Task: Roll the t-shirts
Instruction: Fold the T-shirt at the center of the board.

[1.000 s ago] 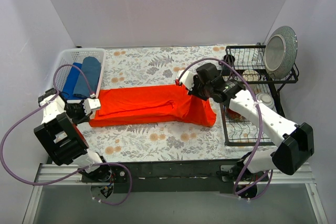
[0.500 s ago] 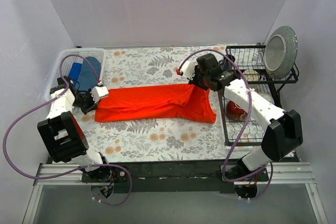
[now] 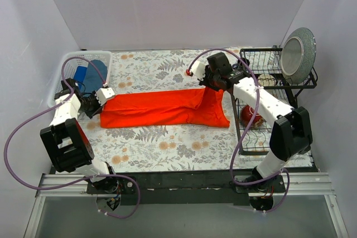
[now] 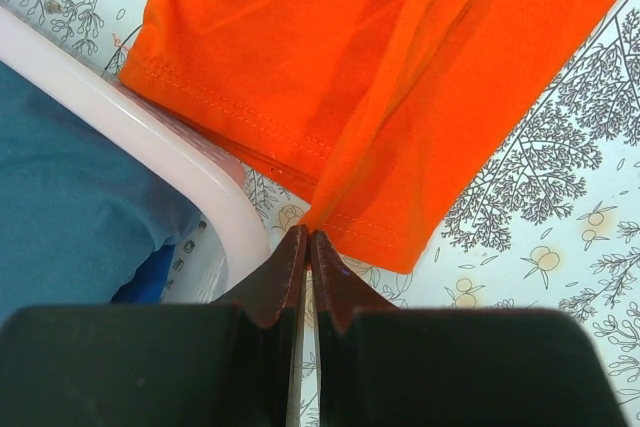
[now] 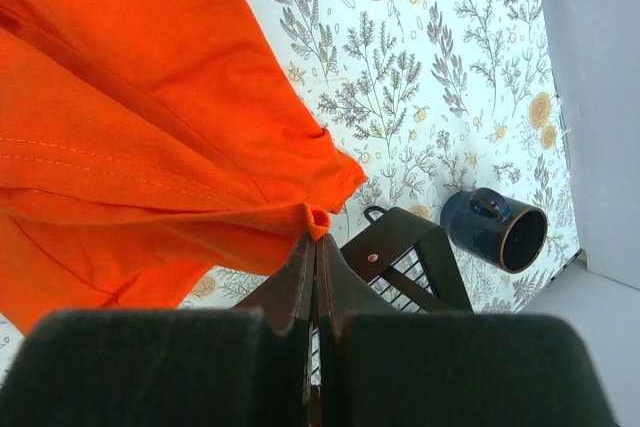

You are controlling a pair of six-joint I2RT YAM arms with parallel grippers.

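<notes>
The orange-red t-shirt (image 3: 162, 108) lies folded into a long band across the middle of the table. My left gripper (image 3: 104, 95) is shut on its left corner (image 4: 330, 217), next to the basket. My right gripper (image 3: 207, 85) is shut on its right upper edge (image 5: 318, 219) and holds that end lifted, so the cloth hangs down to the table (image 5: 150, 127). Two blue t-shirts (image 3: 89, 77) lie in the white basket (image 3: 70, 59) at the far left; the teal one shows in the left wrist view (image 4: 70, 207).
A black wire dish rack (image 3: 268, 101) stands on the right, its corner close under my right gripper (image 5: 400, 247). It holds a grey plate (image 3: 298, 47) and a dark-red bowl (image 3: 249, 116). A dark blue mug (image 5: 498, 227) lies behind the rack. The basket rim (image 4: 170, 152) touches my left fingers.
Both grippers have moved away from the near edge with the shirt, drawing it into a straighter, tauter band. The right end is a little lower.
</notes>
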